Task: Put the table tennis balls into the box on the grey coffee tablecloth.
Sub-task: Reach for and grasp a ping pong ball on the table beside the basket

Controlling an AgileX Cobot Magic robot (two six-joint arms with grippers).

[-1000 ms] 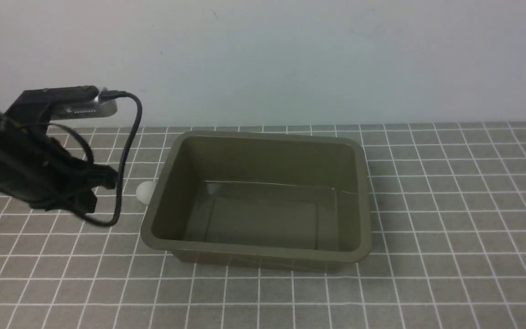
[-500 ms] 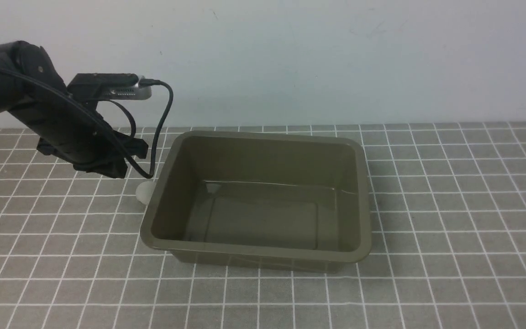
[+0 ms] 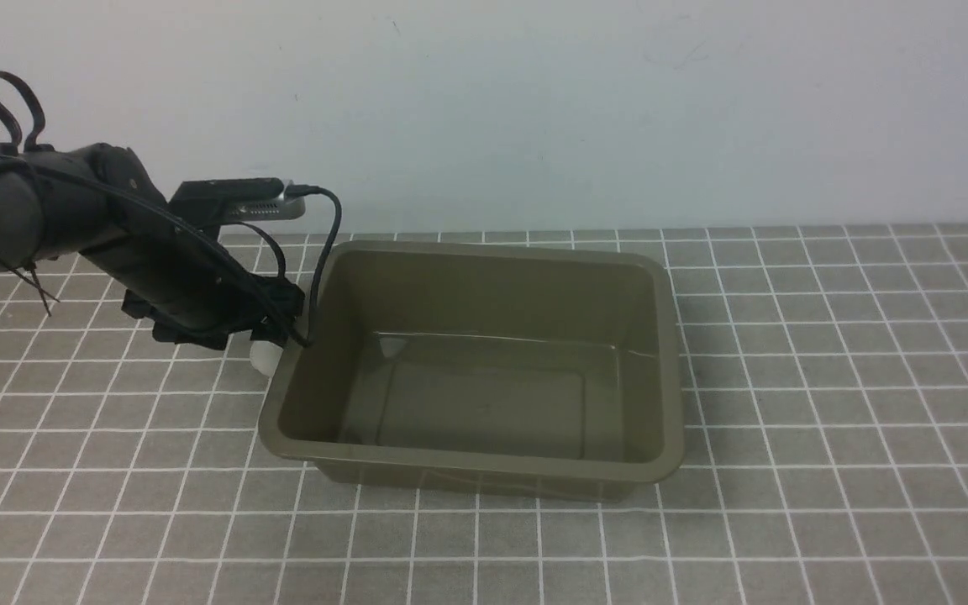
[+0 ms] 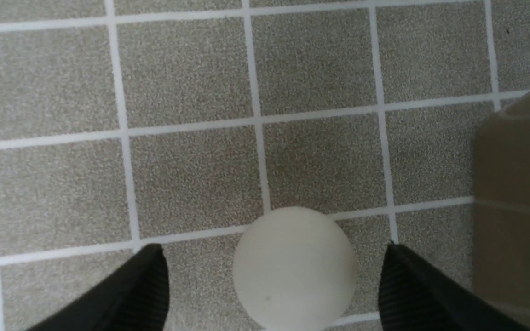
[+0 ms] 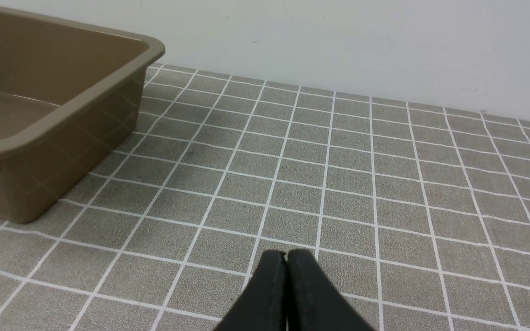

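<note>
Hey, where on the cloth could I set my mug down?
Best is the cloth to the right of the box; the near strip below the box's front wall looks bare too. It's crowded at the box's left wall, where the left gripper stands open around the ball.

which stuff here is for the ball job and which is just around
For the job:
- white ball
- olive-brown box
- grid-lined cloth
- left gripper, open around the ball

Just around:
- pale wall
- right gripper, shut
</note>
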